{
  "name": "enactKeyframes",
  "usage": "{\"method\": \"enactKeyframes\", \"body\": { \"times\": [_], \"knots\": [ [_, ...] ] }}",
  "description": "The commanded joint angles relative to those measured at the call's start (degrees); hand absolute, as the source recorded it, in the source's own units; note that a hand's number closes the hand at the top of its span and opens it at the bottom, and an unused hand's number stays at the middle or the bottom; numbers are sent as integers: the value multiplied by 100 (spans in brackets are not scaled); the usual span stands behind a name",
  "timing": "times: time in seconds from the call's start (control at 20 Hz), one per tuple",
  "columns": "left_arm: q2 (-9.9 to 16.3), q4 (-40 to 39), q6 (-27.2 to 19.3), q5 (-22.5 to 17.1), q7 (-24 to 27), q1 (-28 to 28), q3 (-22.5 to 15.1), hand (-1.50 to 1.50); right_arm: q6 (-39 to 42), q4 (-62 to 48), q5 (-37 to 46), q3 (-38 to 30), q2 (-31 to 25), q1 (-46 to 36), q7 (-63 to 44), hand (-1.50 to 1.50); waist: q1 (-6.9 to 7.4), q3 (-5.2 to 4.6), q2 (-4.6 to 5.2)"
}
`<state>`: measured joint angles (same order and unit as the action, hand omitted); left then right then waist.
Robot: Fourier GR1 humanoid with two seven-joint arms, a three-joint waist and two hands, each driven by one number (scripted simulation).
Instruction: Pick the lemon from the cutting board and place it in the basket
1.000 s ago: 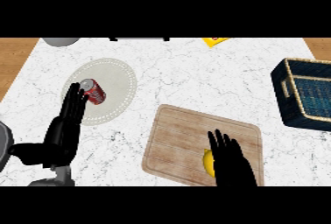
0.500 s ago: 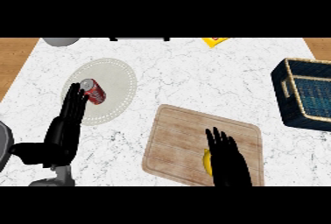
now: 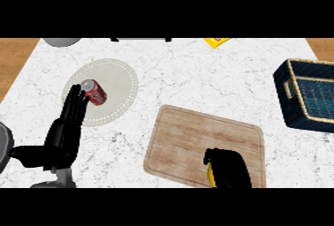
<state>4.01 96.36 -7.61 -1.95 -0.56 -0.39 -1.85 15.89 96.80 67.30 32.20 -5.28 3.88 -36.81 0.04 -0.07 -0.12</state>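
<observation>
White marbled worktop (image 3: pixel 195 79) fills most of the view, w/ wood showing at the far corners. Right robot hand (image 3: pixel 228 170) sits at the near edge of the cutting board (image 3: pixel 195 137), fingers curled down over the lemon (image 3: pixel 211 175); only a yellow sliver shows on its left side, so the hold looks closed on the fruit but I can't see how much of it is wrapped.

Left robot hand (image 3: pixel 68 126) is open, fingers straight, resting well off to the left w/ its tips at the red can (image 3: pixel 94 92) on the round plate (image 3: pixel 114 84).

Risks, as I'd judge them: lemon is round, mostly hidden, and right at the board's near edge. If the fingers only cap it rather than wrap it, lifting could roll it out toward the robot and off the board. Too low a lift might drag on the board and shift it.

Basket (image 3: pixel 312 95) is far-right of the right robot hand, well apart, partly cut by the view's edge. Its near wall stands up, so a low approach could clip the rim; lemon needs to clear it before release.

Room: the worktop between board and basket is bare, giving an open path fwd and right. Yellow thing (image 3: pixel 217 42) and grey bowl (image 3: pixel 62 41) at the far edge are out of the way.
</observation>
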Motion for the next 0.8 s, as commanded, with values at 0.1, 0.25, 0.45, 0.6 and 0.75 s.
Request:
{"method": "enactKeyframes", "body": {
  "times": [0.1, 0.25, 0.45, 0.6, 0.75],
  "knots": [
    [-98, -519, 4, 59, 217, -358, 102, 0, 186, -192, 205, 15, -1, -320, 168, 150, -10, 7, 12],
    [12, 488, 74, 18, -317, 173, -2, 0, -332, -382, 369, 131, -274, 43, 493, 150, 7, 8, 6],
    [-37, -260, -4, 97, -181, -398, 194, 0, -308, -511, 475, 104, 3, -286, 536, 150, -8, 7, 12],
    [-211, -486, -7, 206, 287, -102, 17, 0, -938, -906, -218, -836, -687, -334, 1610, 150, -19, 9, 23],
    [-152, -22, 11, 100, -174, -258, 21, 0, -1131, -1895, -452, -1285, -559, -949, 2095, 150, 23, 10, 22]
  ]
}}
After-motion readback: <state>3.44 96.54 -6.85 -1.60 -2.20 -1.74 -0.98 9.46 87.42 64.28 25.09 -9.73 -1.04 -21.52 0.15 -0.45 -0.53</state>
